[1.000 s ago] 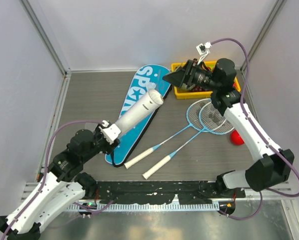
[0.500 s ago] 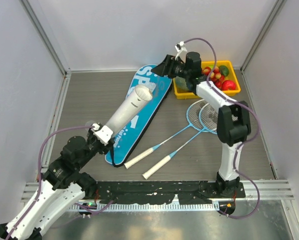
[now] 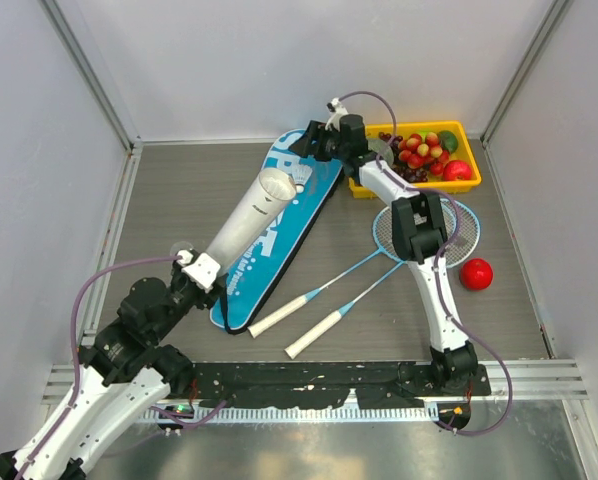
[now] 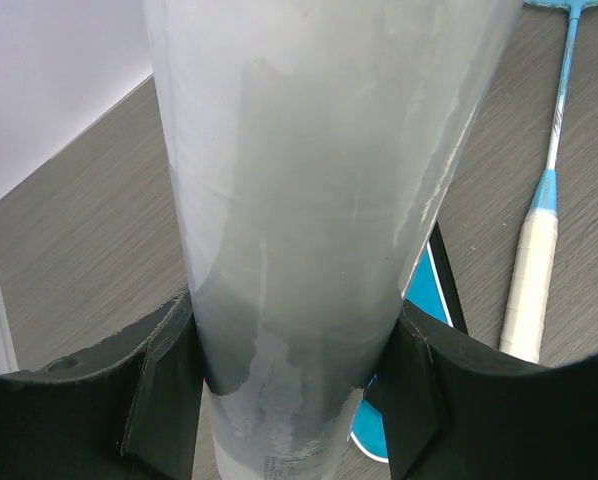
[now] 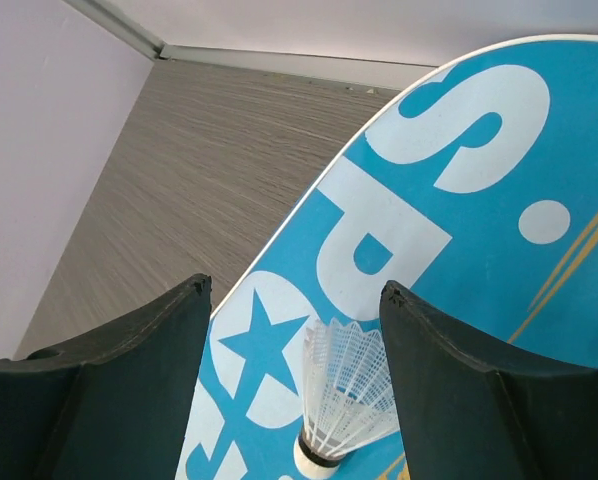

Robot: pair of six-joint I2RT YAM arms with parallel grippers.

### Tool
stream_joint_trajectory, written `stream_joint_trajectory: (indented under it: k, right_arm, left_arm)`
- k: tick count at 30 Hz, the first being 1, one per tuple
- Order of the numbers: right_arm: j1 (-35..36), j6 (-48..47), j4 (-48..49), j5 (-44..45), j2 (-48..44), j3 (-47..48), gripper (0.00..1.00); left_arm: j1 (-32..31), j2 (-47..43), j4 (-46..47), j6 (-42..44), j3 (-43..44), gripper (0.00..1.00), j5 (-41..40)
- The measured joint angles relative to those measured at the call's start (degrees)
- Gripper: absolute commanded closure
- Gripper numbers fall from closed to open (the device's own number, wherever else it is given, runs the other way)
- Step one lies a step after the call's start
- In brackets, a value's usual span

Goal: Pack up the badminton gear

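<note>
Landmark: blue SPORT bag, lying flat.
Tube: white tube slants over the bag's left side, with its open mouth raised near the bag's wide end.
Left gripper: fingers clamped on the tube's lower end, by the bag's narrow end.
Shuttlecock: on the bag's wide end, just beside the tube mouth.
Right gripper: above the bag's wide end, fingers apart and not yet around the shuttlecock.
Doing it well: probably descend straight, pinch the feathers gently, and keep the tube steady.
</note>
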Motion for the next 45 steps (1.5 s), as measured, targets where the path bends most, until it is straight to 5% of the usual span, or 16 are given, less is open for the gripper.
stream_joint_trajectory:
  k: [13, 19, 30, 34, 43, 44, 45]
  right_arm:
    - [4.61, -12.50, -13.68, 7.21, 1.44, 4.46, 0.28]
    - [4.50, -14.95, -17.03, 7.41, 1.36, 3.93, 0.37]
    - [3.93, -17.88, -20.00, 3.08, -7.13, -6.14, 0.69]
    - [4.04, -18.64, -19.63, 1.22, -12.22, -10.25, 0.94]
    - [4.04, -18.91, -18.73, -0.13, -19.34, -18.78, 0.93]
    - [4.04, -18.95, -18.67, -0.09, -19.93, -19.63, 0.86]
    - [4.04, -19.02, -18.71, -0.09, -20.24, -20.13, 0.68]
  left_arm:
    - [0.00, -1.29, 1.03, -0.04, -0.46, 0.83, 0.44]
    - [0.00, -1.29, 1.40, -0.04, -0.48, 0.83, 0.87]
    - [0.00, -1.22, 1.73, -0.04, -0.50, 0.82, 0.92]
    - [0.00, -1.11, 1.73, -0.02, -0.55, 0.82, 0.92]
    - [0.00, -0.68, 1.70, -0.02, -0.55, 0.82, 0.90]
    - [0.00, -0.57, 1.70, 0.00, -0.55, 0.82, 0.90]
    - [0.00, -0.44, 1.70, 0.00, -0.55, 0.82, 0.90]
